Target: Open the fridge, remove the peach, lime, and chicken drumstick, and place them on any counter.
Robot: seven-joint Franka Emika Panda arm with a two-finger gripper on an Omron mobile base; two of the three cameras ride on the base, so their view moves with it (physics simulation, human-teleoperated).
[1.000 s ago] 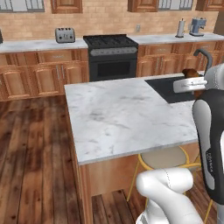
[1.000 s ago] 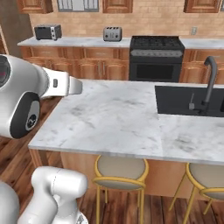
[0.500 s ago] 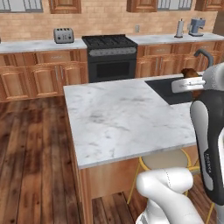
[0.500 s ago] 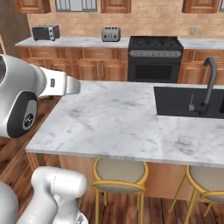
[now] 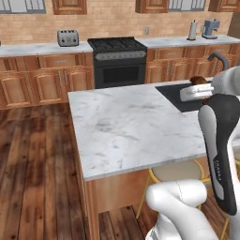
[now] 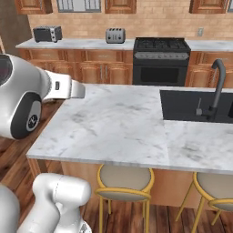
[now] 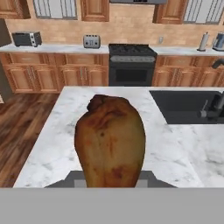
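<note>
My gripper (image 5: 197, 86) is shut on the chicken drumstick (image 7: 110, 142), a brown glossy piece with its rounded end up in the middle of the hand view. From the left base view the drumstick (image 5: 201, 79) shows as a brown tip above the hand, held over the island's right part near the black sink (image 5: 180, 96). The counter (image 5: 131, 126), a white-grey marble island top (image 6: 113, 123), spreads below and ahead of the hand (image 7: 48, 148). My fingers are showing on either side of the meat's base. The fridge, peach and lime are out of view.
A curved dark tap (image 6: 217, 86) rises at the sink (image 6: 195, 104). Yellow-legged stools (image 6: 125, 182) stand under the island's near edge. Along the back wall runs a pale countertop with a toaster (image 5: 68, 37), a microwave (image 6: 47, 33) and a black stove (image 5: 117, 51).
The whole picture has shifted slightly, so the camera has moved a little. The hand with the drumstick has edged left over the island; the grip is unchanged.
</note>
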